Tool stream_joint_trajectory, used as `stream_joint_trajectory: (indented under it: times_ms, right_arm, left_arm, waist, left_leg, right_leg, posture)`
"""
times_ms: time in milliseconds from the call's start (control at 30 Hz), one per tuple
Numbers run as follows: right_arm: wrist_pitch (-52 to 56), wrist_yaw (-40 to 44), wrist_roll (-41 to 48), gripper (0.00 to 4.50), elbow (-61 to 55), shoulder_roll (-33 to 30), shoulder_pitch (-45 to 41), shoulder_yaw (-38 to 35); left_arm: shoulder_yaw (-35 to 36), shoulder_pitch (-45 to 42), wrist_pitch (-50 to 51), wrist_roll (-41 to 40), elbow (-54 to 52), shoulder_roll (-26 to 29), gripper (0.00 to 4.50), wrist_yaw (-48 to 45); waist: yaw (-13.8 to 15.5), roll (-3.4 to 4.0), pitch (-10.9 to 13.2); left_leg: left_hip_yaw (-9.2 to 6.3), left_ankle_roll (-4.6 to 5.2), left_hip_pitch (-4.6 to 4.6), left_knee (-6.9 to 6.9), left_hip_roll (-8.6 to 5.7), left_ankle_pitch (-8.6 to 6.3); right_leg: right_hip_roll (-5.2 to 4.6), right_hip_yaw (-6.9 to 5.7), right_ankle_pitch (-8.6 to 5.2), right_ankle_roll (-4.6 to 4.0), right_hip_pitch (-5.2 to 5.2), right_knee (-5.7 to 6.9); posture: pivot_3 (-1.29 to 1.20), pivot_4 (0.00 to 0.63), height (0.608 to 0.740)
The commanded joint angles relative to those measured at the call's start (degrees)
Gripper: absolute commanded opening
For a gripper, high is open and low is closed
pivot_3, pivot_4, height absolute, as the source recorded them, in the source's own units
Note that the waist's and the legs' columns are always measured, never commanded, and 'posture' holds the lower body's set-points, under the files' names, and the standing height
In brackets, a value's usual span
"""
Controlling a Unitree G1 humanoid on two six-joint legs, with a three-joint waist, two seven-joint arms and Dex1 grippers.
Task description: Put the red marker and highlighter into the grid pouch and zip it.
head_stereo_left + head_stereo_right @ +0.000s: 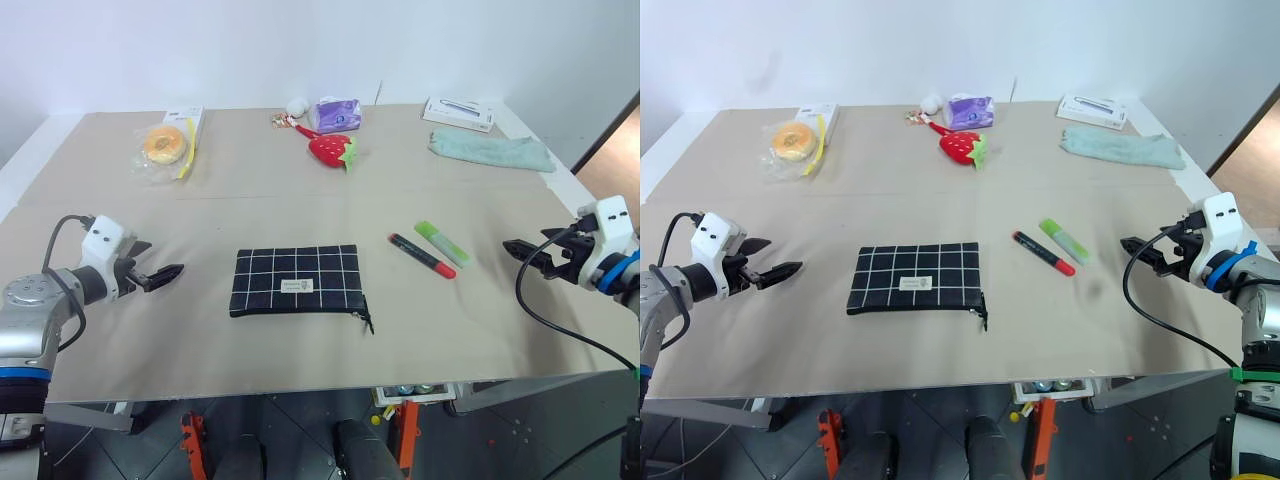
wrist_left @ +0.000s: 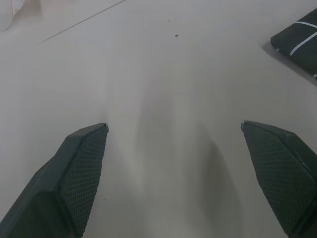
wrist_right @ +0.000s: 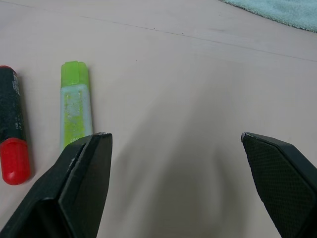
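The grid pouch (image 1: 296, 281) lies flat near the table's front middle, black with white lines, its zipper pull (image 1: 366, 319) at the front right corner. To its right the red marker (image 1: 421, 255) and the light green highlighter (image 1: 442, 243) lie side by side on the tabletop. My left gripper (image 1: 168, 274) hovers open left of the pouch, with nothing between its fingers. At the right edge my right gripper (image 1: 517, 249) stands open and empty, pointing toward the highlighter (image 3: 75, 102) and marker (image 3: 12, 131).
Along the back of the table (image 1: 300, 350) lie a bagged doughnut (image 1: 165, 146), a strawberry toy (image 1: 332, 150), a purple packet (image 1: 336, 115), a white box (image 1: 458, 113) and a pale green cloth (image 1: 490, 150). The table's front edge runs just below the pouch.
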Motion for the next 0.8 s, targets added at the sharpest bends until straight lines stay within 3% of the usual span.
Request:
stream_joint_trajectory:
  times_ms: [33, 800]
  right_arm:
    - [-0.8, 0.5, 0.03, 4.5, -0.41, -0.92, -1.06, -0.68]
    - [-0.03, 0.68, 0.03, 4.5, -1.53, -0.97, -0.85, -1.12]
  left_arm:
    - [1.79, -0.17, -0.07, -0.41, -1.9, 0.79, 4.44, 0.14]
    - [2.13, -0.08, 0.51, -0.62, -2.44, 0.49, 4.44, 0.75]
  waist:
    - [0.0, 0.0, 0.0]
    - [0.0, 0.0, 0.0]
  left_leg:
    - [0.0, 0.0, 0.0, 0.0, 0.0, 0.0]
    - [0.0, 0.0, 0.0, 0.0, 0.0, 0.0]
  right_leg:
    - [0.0, 0.0, 0.0, 0.0, 0.0, 0.0]
    - [0.0, 0.0, 0.01, 0.0, 0.0, 0.01]
  posture:
    - [0.0, 0.15, 0.74]
    - [0.0, 0.15, 0.74]
